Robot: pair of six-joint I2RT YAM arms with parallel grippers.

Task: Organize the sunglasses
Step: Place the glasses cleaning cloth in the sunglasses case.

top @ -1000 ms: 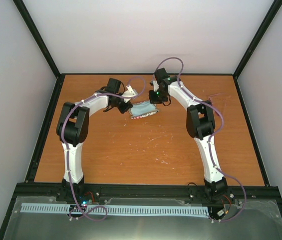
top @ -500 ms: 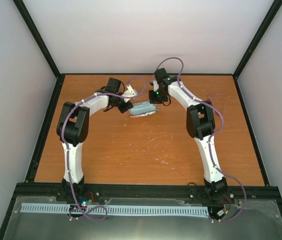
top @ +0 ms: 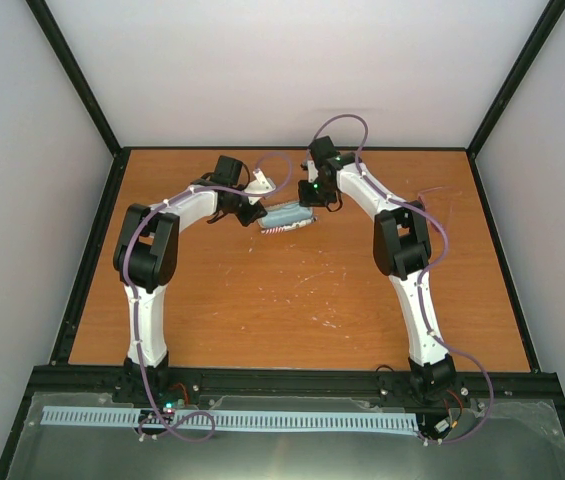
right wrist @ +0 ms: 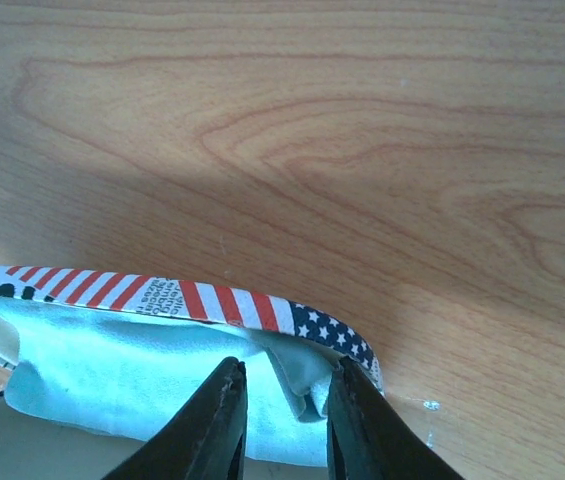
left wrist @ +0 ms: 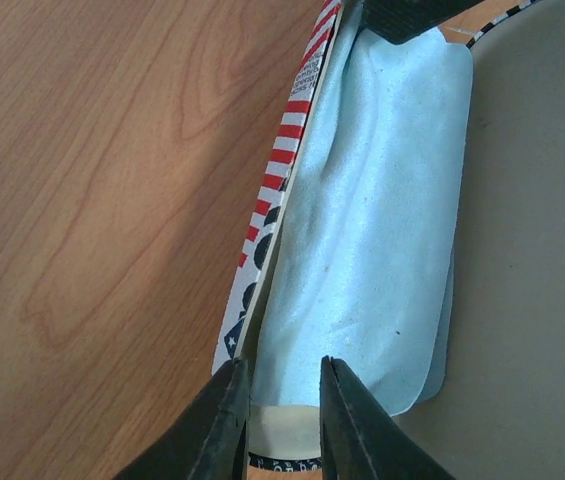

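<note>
A soft sunglasses case (top: pixel 287 217) with a stars-and-stripes outside lies between both grippers at the back middle of the table. A light blue cloth (left wrist: pixel 372 220) lies in its open mouth. No sunglasses show. My left gripper (top: pixel 252 212) is opening at the case's left end; its fingers (left wrist: pixel 230 420) are apart at the cream lining, the striped rim (left wrist: pixel 282 170) running away from them. My right gripper (top: pixel 312 198) is opening at the other end; its fingers (right wrist: pixel 220 425) are apart at a fold of the cloth (right wrist: pixel 302 385) under the starred rim (right wrist: pixel 327 330).
The wooden table (top: pixel 292 300) has black frame rails along its sides and grey walls behind. Both arms reach to the far middle, elbows out to each side.
The case still lies broad between the grippers in the top view, and has shifted slightly to the left. The arms barely moved.
</note>
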